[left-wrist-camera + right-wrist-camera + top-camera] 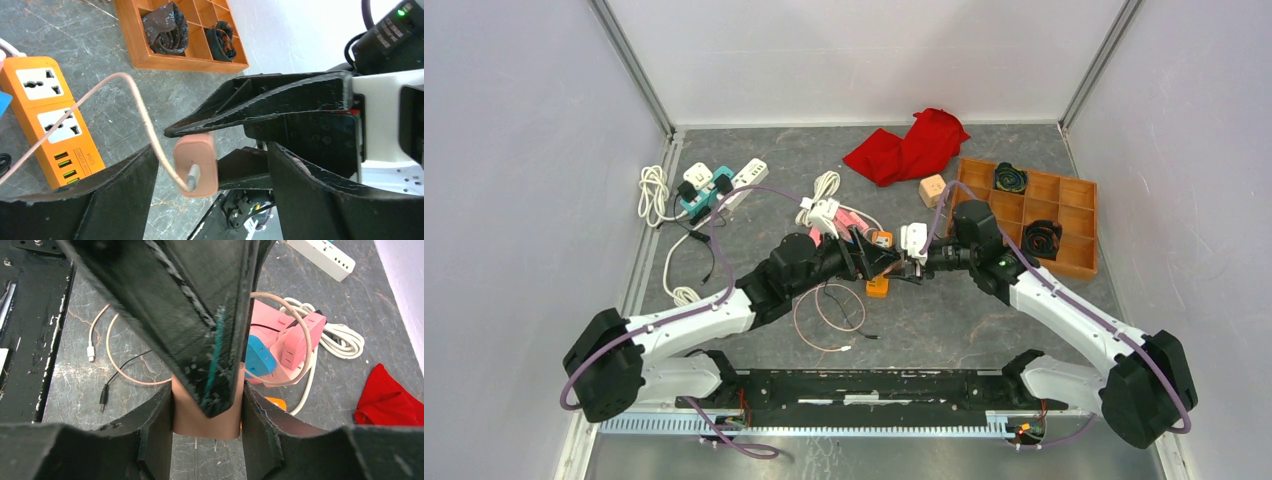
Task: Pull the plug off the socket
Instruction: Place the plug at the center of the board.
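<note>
The salmon-pink plug (197, 165) hangs in the air above the table, its two bare prongs (196, 442) showing clear of any socket. My right gripper (207, 410) is shut on its sides. A pink cable (135, 95) runs from its back. The orange socket strip (50, 115) lies on the table below and to the side, also showing in the top view (877, 287). My left gripper (215, 155) is open, its fingers wide on either side of the plug without touching it. The two grippers meet at mid-table (894, 258).
A wooden compartment tray (1064, 215) holding rolled-up cloths stands at the right. A red cloth (909, 148) and a wooden cube (932, 188) lie at the back. A pink power strip (290, 340), a white strip (734, 180) and loose cables (829, 315) lie around.
</note>
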You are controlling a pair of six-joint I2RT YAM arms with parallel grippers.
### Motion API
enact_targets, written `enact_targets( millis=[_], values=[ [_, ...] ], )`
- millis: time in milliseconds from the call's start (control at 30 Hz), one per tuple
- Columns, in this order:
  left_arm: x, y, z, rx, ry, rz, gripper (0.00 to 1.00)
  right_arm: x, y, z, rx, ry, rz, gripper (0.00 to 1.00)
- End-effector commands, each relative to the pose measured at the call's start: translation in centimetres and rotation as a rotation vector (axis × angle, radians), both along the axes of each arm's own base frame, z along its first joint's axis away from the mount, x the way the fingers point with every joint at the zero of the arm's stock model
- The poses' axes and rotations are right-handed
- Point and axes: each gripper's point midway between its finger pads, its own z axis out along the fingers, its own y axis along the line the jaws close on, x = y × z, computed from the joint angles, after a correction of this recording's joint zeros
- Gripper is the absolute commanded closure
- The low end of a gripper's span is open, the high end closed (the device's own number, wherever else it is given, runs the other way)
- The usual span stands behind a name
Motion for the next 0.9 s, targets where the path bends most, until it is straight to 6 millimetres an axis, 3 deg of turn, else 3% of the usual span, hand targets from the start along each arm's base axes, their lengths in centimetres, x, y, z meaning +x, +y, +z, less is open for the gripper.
enact_targets(
  millis=[0,167,333,433,533,567,600,700,867],
  values=[
    [-0.9,0.2,4.4,0.063,-0.133,-0.075,0.12,0.3,0.2,1.8,0.019,-0.049,0.02,1.0],
    [-2.2,2.9,5.0,0.336,-0.248,-0.161,0.07,0.2,-0.7,2.6,0.01,-0.081,0.055,1.0],
    [-4.0,5.6,9.0,0.458,-0.47,-0.251,0.0,0.0,-2.9,6.5,-0.004,-0.194,0.043,1.0],
    [-3.7,8.4,11.1,0.503,-0.618,-0.165,0.0,-0.2,-4.3,10.1,0.009,-0.289,-0.018,1.0],
    [-2.2,11.3,10.8,0.567,-0.699,-0.005,0.0,0.6,-5.4,14.1,-0.013,-0.34,-0.088,1.0],
    [-1.7,12.0,9.6,0.591,-0.706,0.034,0.0,0.9,-5.8,15.2,-0.017,-0.347,-0.114,1.0],
    [-1.3,12.8,9.4,0.605,-0.712,0.082,0.0,1.4,-6.2,17.2,-0.015,-0.375,-0.156,1.0],
    [-0.3,14.4,6.0,0.696,-0.688,0.148,0.0,2.3,-7.5,23.2,0.008,-0.443,-0.266,1.0],
    [0.6,15.9,3.8,0.78,-0.622,0.213,0.0,3.1,-10.6,32.6,0.105,-0.573,-0.496,1.0]
  ],
)
